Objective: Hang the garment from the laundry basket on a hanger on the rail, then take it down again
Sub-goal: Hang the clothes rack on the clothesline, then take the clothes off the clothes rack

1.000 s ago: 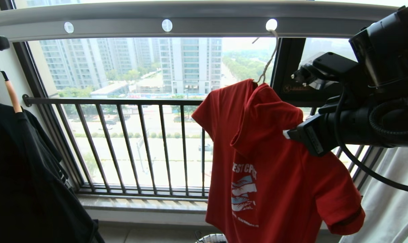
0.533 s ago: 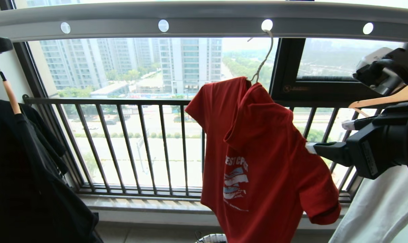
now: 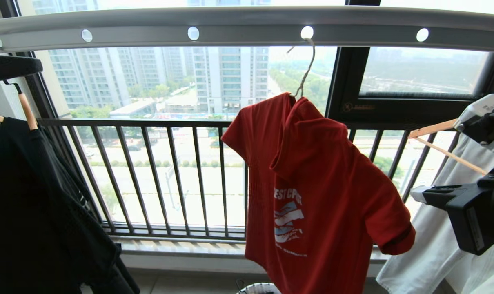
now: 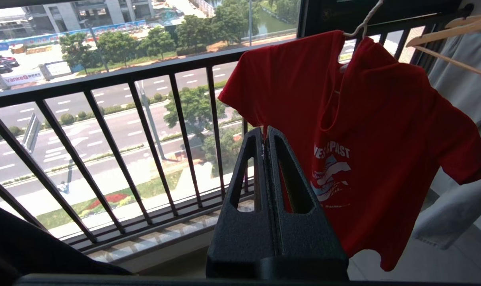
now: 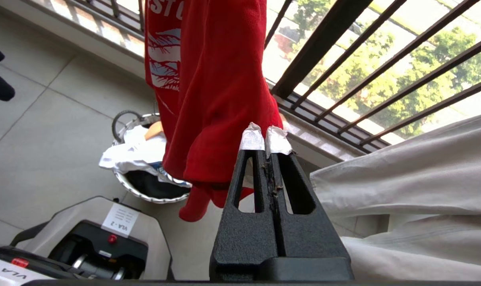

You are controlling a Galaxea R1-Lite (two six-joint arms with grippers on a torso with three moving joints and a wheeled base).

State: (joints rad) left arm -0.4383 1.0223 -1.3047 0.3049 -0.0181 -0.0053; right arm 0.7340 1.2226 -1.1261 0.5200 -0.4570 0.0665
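The right hand (image 5: 265, 137), pressed closed on nothing, sits beside the red garment (image 3: 320, 196) lettered "WEST COAST".

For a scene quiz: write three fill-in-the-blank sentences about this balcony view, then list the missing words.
1. The garment on the hanger is coloured ____.
2. The hanger's hook sits in a round hole of the ____ above.
3. The right gripper has its jaws ____, holding nothing.

Missing words: red; rail; shut
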